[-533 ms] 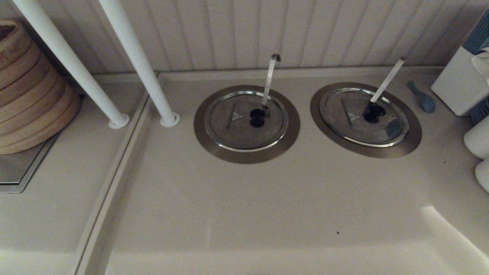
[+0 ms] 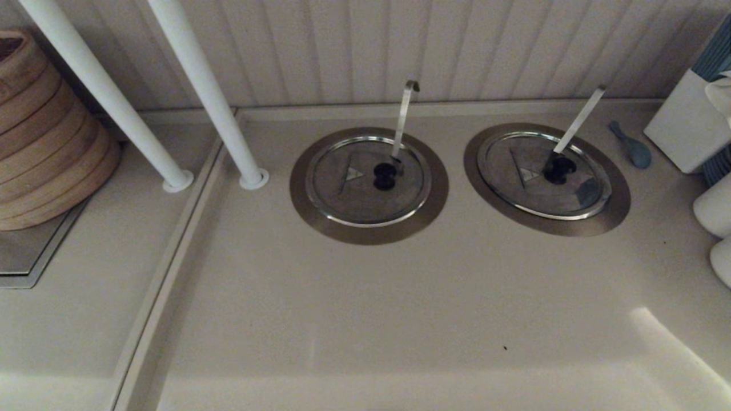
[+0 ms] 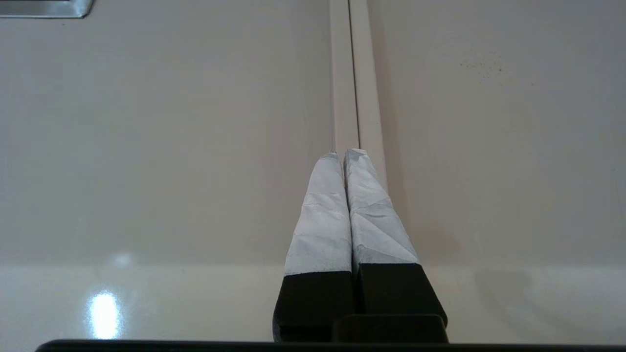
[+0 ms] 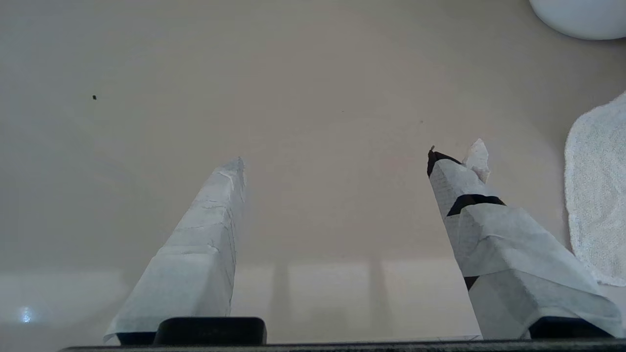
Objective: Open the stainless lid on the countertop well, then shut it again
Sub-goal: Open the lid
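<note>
Nothing begun: the stainless lid [image 2: 545,174], upper right, sits flat; right pincer [image 4: 335,161] released, left pincer [image 3: 348,155] clenched empty.

Left gripper [image 3: 345,154] closed, right gripper [image 4: 337,156] spread.

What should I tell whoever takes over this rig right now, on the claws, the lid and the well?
Left claw: shut, empty, over bare counter by a seam; out of the head view.
Right claw: open, empty, over bare counter near a white cloth; also out of the head view.
Lid: flat and closed on the right-hand well, straight handle slanting through it. Twin lid to its left also closed.
Done: nothing visible.
Left: reach the lid, open it, close it again.
</note>
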Motion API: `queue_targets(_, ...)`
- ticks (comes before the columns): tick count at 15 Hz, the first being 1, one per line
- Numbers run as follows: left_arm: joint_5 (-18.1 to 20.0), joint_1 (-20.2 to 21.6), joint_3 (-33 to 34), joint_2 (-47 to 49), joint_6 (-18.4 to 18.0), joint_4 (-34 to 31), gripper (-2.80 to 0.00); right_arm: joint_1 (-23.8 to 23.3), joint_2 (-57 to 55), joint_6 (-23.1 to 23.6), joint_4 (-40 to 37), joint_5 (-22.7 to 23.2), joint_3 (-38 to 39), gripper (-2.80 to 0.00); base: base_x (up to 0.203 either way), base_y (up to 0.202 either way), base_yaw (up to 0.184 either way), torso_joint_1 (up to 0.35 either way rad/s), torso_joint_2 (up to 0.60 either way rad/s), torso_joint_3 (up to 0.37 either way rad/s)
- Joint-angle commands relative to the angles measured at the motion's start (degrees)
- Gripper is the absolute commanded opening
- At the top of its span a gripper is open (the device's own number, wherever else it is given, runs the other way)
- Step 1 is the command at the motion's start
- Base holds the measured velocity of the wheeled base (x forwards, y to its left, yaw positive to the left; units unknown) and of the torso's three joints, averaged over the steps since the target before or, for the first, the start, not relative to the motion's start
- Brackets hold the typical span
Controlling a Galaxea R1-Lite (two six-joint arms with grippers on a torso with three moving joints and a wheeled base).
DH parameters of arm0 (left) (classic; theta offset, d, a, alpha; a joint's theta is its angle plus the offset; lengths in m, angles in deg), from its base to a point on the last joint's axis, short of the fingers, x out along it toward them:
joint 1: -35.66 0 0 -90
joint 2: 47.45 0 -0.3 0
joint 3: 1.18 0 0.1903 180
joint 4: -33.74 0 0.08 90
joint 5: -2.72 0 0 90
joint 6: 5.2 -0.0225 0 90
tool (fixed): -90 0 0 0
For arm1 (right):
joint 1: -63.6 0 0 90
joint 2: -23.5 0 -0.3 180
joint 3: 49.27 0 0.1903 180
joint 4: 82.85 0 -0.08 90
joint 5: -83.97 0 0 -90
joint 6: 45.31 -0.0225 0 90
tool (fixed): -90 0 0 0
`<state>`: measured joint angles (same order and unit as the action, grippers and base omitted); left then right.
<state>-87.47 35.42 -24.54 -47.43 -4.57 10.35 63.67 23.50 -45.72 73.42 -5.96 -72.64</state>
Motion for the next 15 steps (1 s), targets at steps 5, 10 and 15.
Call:
queue_targets(5, -0.07, -0.02, 0.00, 0.06, -0.02, 0.02, -2.80, 0.01, -0.09, -0.03, 0.03, 0.01, 0.09, 0.00, 0.000, 0.000, 0.000, 0.000, 0.00, 0.000)
queue_targets(10, 0.01, -0.02, 0.00, 0.06, 0.06, 0.02, -2.80, 0.01, -0.03, 0.30, 3.06, -0.04, -1.97, 0.00, 0.000, 0.000, 0.000, 0.000, 0.00, 0.000)
queue_targets(15, -0.04, -0.02, 0.00, 0.06, -0.02, -0.03, -2.80, 0.01, -6.04, -0.44, -3.99, 0.87, -26.61, 0.00, 0.000, 0.000, 0.000, 0.000, 0.00, 0.000)
